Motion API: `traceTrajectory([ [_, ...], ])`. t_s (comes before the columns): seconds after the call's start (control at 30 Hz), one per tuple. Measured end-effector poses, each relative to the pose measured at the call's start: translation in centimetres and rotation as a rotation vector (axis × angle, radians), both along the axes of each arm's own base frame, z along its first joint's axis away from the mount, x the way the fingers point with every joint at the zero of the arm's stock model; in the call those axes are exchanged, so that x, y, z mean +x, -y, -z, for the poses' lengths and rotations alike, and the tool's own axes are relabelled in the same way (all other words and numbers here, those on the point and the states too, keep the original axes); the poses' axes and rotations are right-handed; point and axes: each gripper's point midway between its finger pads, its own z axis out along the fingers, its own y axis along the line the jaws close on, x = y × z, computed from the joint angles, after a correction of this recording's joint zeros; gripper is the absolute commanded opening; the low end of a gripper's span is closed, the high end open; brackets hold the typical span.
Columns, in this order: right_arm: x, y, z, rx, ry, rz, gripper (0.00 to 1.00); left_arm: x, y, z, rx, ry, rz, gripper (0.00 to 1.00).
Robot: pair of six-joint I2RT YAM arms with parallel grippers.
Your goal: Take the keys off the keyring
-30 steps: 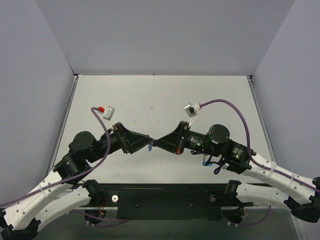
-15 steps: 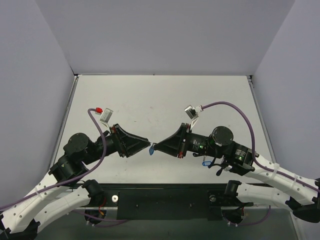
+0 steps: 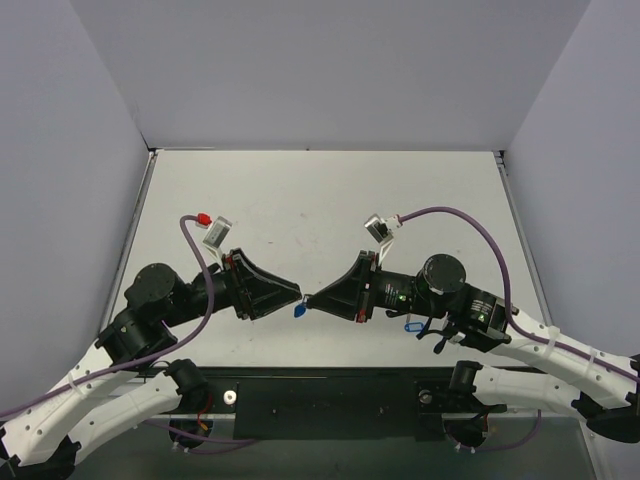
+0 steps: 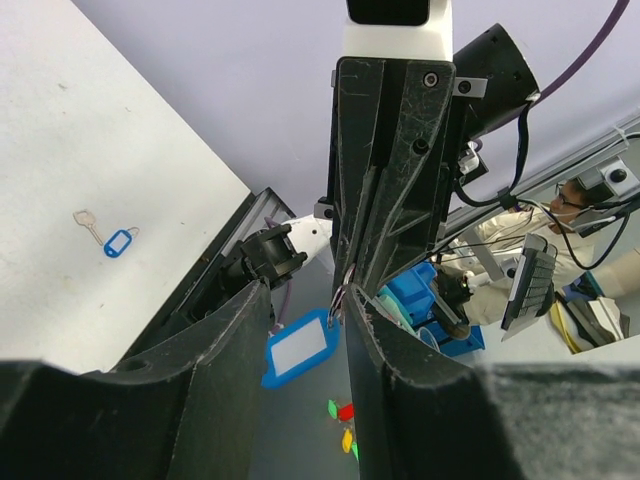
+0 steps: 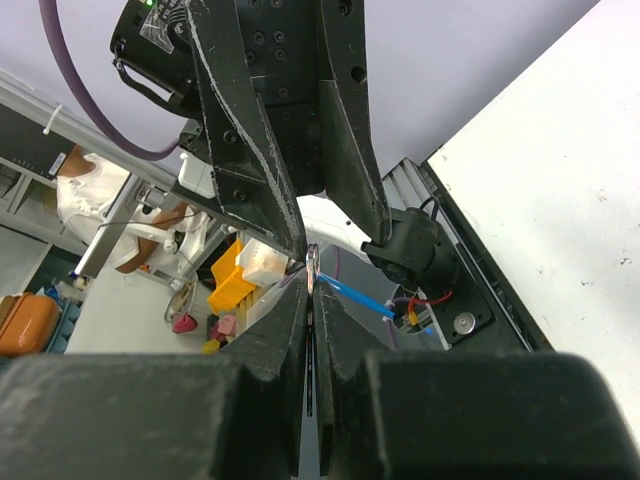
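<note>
1. The thin metal keyring [image 5: 312, 262] with its small oval blue plastic tag [image 4: 300, 348] is up off the white table [image 3: 300, 200]. It hangs in mid-air between the two arms, towards the front edge. The key itself I can't pick out from the ring at the pinch; it is too fine.
2. The tag dangles from the ring on the side nearer the arm bases. Its white label window faces the left arm and it sits edge-on to the right arm, so its long axis runs away from the pinch, downward by my reckoning.
3. The right claw [image 3: 310, 298] is clenched on the ring's metal, its fingers all but touching.
4. The left claw [image 4: 307, 292] is released, fingers apart and nose to nose with the right. The ring sits just beyond its fingertips, not inside its gap — so the free claw would not yet close across the ring.
5. A second small silvery key [image 4: 88, 222] with its own blue tag [image 4: 118, 243] lies flat on the table, well apart.
</note>
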Motion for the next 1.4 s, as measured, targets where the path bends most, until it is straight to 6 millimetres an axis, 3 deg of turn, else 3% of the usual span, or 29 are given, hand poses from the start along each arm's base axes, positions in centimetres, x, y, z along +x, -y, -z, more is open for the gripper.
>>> traceTrajectory([
  [0.2, -0.2, 0.0, 0.1, -0.007, 0.004, -0.009, 0.00, -0.4, -0.5, -0.1, 0.000, 0.009, -0.002, 0.47],
  [0.63, -1.2, 0.3, -0.7, 0.011, 0.014, -0.045, 0.00, -1.6, -1.6, -2.2, -0.060, 0.067, 0.008, 0.52],
  [1.4, -1.0, -0.2, -1.4, 0.032, 0.024, -0.047, 0.00, -2.2, -0.6, -2.3, -0.126, 0.096, 0.085, 0.43],
])
